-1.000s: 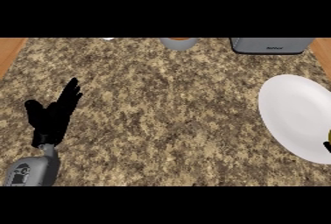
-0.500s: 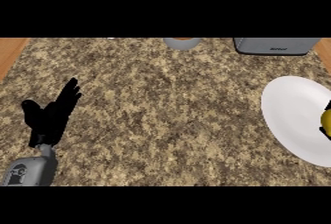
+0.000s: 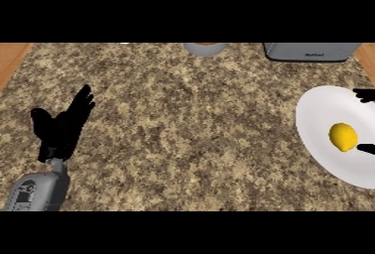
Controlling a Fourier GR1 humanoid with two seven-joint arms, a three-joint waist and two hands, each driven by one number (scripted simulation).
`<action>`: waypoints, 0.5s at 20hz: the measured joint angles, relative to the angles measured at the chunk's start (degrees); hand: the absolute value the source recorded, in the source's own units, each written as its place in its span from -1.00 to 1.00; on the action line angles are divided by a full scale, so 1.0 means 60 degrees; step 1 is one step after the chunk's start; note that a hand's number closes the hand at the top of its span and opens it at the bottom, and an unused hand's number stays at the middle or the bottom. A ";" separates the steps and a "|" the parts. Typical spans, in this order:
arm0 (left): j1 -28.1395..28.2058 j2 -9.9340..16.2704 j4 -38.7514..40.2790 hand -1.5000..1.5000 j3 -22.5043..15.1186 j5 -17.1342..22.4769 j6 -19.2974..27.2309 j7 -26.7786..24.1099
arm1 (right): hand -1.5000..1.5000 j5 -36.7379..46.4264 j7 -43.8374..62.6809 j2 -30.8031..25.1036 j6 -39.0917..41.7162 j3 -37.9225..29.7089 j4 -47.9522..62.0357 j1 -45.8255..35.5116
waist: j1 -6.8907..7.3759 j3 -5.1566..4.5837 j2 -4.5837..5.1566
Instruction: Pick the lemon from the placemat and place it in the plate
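Black left hand [image 3: 62, 128] at 9 o'clock, fingers straight and up, released, holding nothing; grey forearm [image 3: 38, 189] below it at the lower edge. Of the right hand [image 3: 364, 95] we see only black fingertips at the 3 o'clock edge, above and below the lemon [image 3: 343, 137], so we cannot tell its state. Lemon sits on the white plate [image 3: 322, 106], apart from both tips. Speckled granite surface [image 3: 190, 124] carries it all. At 12 o'clock a grey cup [image 3: 205, 48]; at 1 o'clock a grey appliance [image 3: 311, 51].
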 measured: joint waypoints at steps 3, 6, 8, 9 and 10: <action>0.0159 -0.0013 0.0066 0.00 0.0024 -0.0031 0.0009 -0.0139 | -1.00 -0.0776 -0.0321 0.0062 0.0294 -0.0272 -0.0167 -0.0076 | -0.0104 -0.0005 -0.0041; 0.0150 0.0025 0.0168 0.00 0.0097 -0.0100 0.0102 -0.0157 | -1.00 -0.1655 -0.0282 0.0063 0.0858 -0.0399 -0.0436 -0.0088 | -0.0227 -0.0013 -0.0080; 0.0288 0.0050 0.0080 0.00 0.0132 -0.0051 0.0057 -0.0166 | -1.00 -0.2266 0.0029 -0.0045 0.1313 -0.0517 -0.0564 -0.0053 | -0.0253 -0.0018 -0.0107; 0.0312 0.0070 0.0070 0.00 0.0153 -0.0039 0.0042 -0.0169 | -1.00 -0.2565 0.0269 -0.0148 0.1595 -0.0571 -0.0536 -0.0051 | -0.0262 -0.0021 -0.0111; 0.0352 0.0030 0.0046 0.00 0.0116 -0.0068 0.0069 -0.0171 | -1.00 -0.2847 0.0525 -0.0190 0.1860 -0.0603 -0.0461 -0.0026 | -0.0262 -0.0022 -0.0111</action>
